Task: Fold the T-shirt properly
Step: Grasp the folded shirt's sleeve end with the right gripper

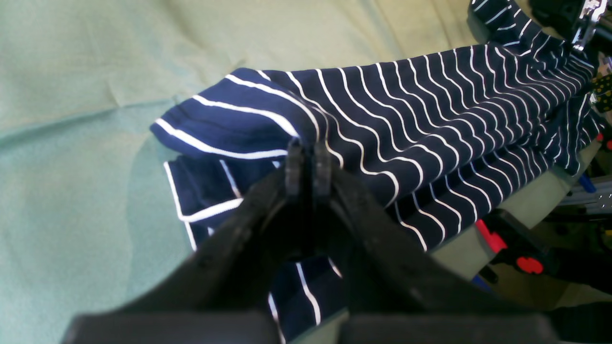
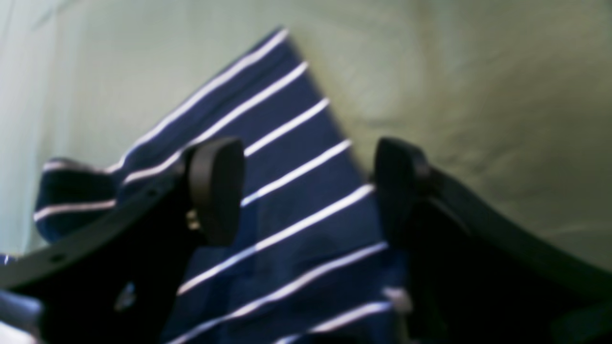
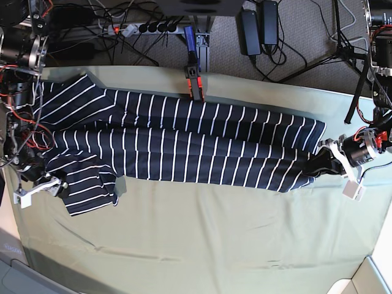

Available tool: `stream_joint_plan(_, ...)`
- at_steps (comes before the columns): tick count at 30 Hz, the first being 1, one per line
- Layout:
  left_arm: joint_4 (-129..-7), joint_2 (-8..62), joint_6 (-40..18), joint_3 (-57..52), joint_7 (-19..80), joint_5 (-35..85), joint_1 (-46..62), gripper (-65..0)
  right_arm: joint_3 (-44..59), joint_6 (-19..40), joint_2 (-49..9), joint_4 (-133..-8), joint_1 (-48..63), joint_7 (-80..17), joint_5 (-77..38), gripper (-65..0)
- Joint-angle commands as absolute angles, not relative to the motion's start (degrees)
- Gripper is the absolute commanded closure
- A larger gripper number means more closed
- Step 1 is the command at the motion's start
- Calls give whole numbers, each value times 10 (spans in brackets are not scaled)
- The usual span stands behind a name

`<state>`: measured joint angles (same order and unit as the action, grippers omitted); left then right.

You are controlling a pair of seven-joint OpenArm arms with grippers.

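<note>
- lying stretched across the far half of the table (image 3: 202, 245): the t-shirt (image 3: 184, 144), dark navy with thin white stripes, folded lengthwise into a long band running from near the left edge of the base view to the left gripper, short of the right edge.
- table cover: a plain pale green cloth (image 3: 214, 233), lightly creased, bare over the near half.
- t-shirt, left end of the base view: a sleeve (image 3: 89, 184) spreads toward the near side, and another part of the fabric fans up toward the far left corner.
- t-shirt, right end of the base view: the band ends at the left gripper, short of the table's edge.
- left gripper (image 1: 308, 162): on the right of the base view, jaws pressed together on a pinch of the t-shirt (image 1: 406, 124); in the left wrist view the striped fabric rises into a ridge from the fingertips and the layer under it lies flat on the cloth (image 1: 86, 95).
- right gripper (image 2: 306, 191): on the left of the base view, jaws spread wide; in the right wrist view the two black pads (image 2: 215, 188) stand apart with the striped t-shirt (image 2: 296, 224) between and beyond them; that view is blurred, so whether the pads touch the fabric cannot be told.
- right gripper, position: over a straight edge of the t-shirt, one pad above the stripes, the other near the edge beside the cloth (image 2: 478, 86).
- clamp (image 3: 195, 81): red and black, on the far table edge, touching the t-shirt's far side near its middle.
- floor beyond the table: a power strip (image 3: 144, 27), black adapters and loose cables.
</note>
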<state>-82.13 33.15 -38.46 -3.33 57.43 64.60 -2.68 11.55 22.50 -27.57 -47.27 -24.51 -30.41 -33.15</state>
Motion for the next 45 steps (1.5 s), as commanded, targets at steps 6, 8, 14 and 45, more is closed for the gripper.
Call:
stream_joint_plan(6,-830,341,-400,-38,564,658,-36,0,118,258,-275,-480,-262,-296,-329,-422)
stream_joint_plan(8,-830,341,-400,-38,564,658,-36,0,119,258,-277,-480,-262,-296,-329,-422)
stream_joint_plan(14,-830,341,-400,-38,564,658,-36,0,120,257,-291,-480,-262,-296,-330,-422)
stream_joint_plan(45,-830,341,-400,-38,564,667,-36,0,120,260,-263,-440,-260,-320,-365,-422)
